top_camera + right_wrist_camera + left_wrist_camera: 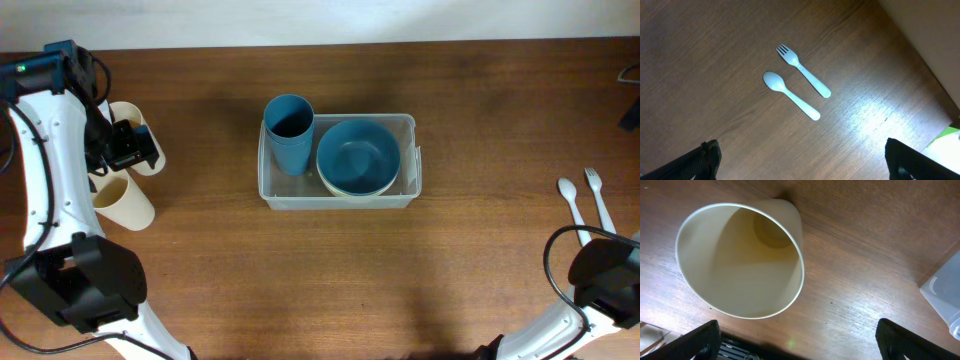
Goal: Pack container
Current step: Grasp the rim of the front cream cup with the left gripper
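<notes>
Container [285, 192] sat mid-table, a blue cup [289, 130] upright and a blue bowl [358, 155] inside it; little bare floor left. (me)

Where were the end effectors? (spotter)

Left end effector [797, 327] hung spread wide and empty at far left, well apart from the container. Below it sat a pair of cups, a rear cream cup [128, 112] and a front cream cup [125, 202] standing upright. Right end effector [801, 145] was likewise spread and empty, above the spoon [790, 94] and fork [802, 70] near the right edge. (me)

What worried you? (spotter)

Three things. The cream cups looked thin and tapered, so I judged a pinch on a rim could flex one or squirt it into its neighbour. With the container that full, a cup dropped loose could tip over. Nesting it in the blue cup seemed safer but would want close alignment. The cutlery lay flat on the table [715, 60], so fingers might scrape wood and skate it away. (me)

Anything unreadable? (spotter)

One cream cup filled the left wrist view; I couldn't tell which, nor whether it stood or leaned. Overhead, the left arm [45, 150] covered part of the rear one. A pale rim showed under the blue bowl, perhaps another bowl, unconfirmed. The right end effector was mostly cut off at the overhead corner. (me)
</notes>
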Robot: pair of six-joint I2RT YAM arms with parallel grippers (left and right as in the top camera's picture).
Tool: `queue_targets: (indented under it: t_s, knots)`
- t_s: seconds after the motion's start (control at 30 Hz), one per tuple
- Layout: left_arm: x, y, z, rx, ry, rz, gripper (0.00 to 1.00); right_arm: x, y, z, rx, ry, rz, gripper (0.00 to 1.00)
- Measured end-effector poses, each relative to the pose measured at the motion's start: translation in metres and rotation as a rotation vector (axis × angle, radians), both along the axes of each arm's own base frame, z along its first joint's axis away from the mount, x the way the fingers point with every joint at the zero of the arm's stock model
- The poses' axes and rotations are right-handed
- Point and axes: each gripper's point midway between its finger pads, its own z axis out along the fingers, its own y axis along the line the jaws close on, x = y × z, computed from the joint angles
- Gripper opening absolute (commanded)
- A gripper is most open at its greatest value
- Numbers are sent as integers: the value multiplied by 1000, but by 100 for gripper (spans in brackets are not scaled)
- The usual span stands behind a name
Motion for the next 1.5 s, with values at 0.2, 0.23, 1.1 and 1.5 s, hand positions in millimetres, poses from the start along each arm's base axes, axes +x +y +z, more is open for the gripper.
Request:
queue_targets:
  t_s: [0.2,0.23,1.1,1.5]
  knots:
    - [-12,-1,-17,-11,69,-27,100,0,0,0,0,0,0,99]
    - [-13,-2,-21,-11,80,-30,100,0,0,0,0,0,-1,99]
    - [6,4,-54,2,32,-136,51,0,0,0,0,0,0,99]
    - [-1,3,-54,-6,61,-146,2,0,0,0,0,0,0,99]
